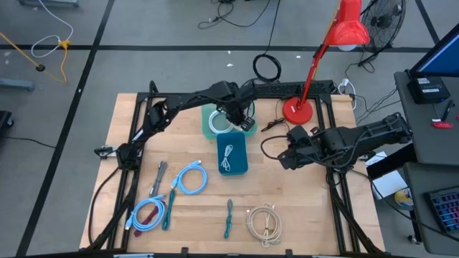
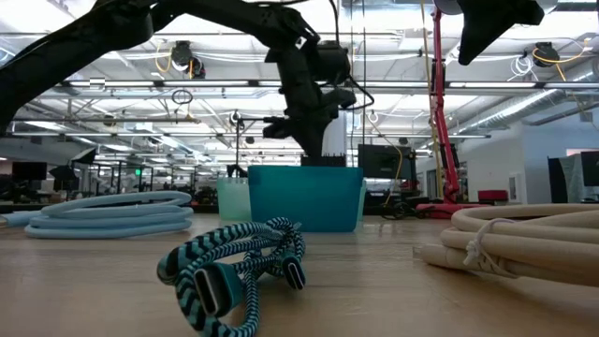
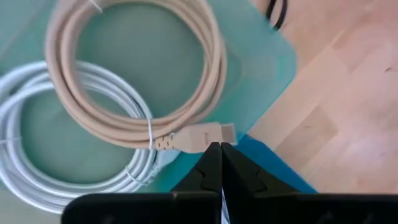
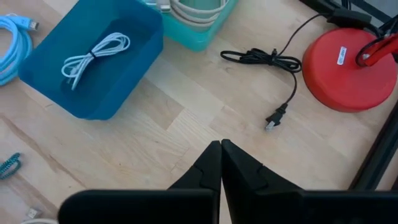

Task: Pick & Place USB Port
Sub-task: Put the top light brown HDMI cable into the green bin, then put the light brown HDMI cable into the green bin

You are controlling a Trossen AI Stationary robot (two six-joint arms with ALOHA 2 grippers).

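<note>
My left gripper (image 1: 244, 123) (image 3: 219, 148) is shut and empty. It hovers over the near edge of a light teal bin (image 1: 211, 120) (image 3: 261, 56). In the bin lie a coiled beige USB cable (image 3: 134, 74) and a coiled white cable (image 3: 37, 155). The beige cable's plug (image 3: 205, 137) lies right below the fingertips. A blue bin (image 1: 232, 168) (image 4: 124, 93) beside it holds a small white cable (image 4: 93, 55). My right gripper (image 1: 282, 160) (image 4: 221, 146) is shut and empty over bare table, to the right of the blue bin.
Loose cables lie toward the near edge: a light blue coil (image 1: 190, 177), a blue coil (image 1: 148, 213), a teal braided cable (image 1: 228, 218) (image 2: 234, 267) and a beige coil (image 1: 265, 222) (image 2: 524, 239). A red lamp base (image 1: 297, 111) (image 4: 351, 68) and its black cord (image 4: 273, 62) sit at the far right.
</note>
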